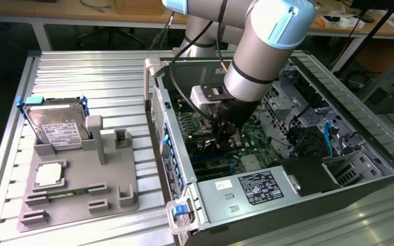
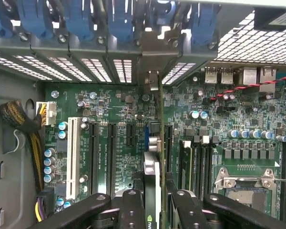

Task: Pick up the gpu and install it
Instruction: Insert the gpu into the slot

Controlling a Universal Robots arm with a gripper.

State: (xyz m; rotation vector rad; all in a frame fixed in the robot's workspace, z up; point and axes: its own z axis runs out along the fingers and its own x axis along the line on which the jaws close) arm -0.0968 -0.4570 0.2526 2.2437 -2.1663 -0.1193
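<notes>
at the exterior view's left you have the ribbed metal table [image 1: 94,66], and on it a grey plastic fixture tray [image 1: 80,200] with upright posts. a silver hard drive [image 1: 60,130] with a white label leans in the tray's far end, blue clips at its sides, and a square silver processor [image 1: 50,175] lies flat nearer the middle. moving right, the open computer case [image 1: 361,154] lies on its side, its silver power supply [image 1: 252,190] at the near end and a row of blue slot latches [image 2: 119,21] along the perforated rear wall. the arm reaches down into the case, and your gripper [image 2: 152,202] sits low over the green motherboard [image 2: 238,119]. its black fingers [image 2: 133,207] are clamped on the gpu [image 2: 152,176], held on edge, with its thin board running toward the silver bracket at the rear wall. black expansion slots [image 2: 109,152] and one white slot [image 2: 72,157] lie beside it, braided cables [image 2: 24,129] beyond those, and the metal cpu socket [image 2: 245,186] on the other side.
</notes>
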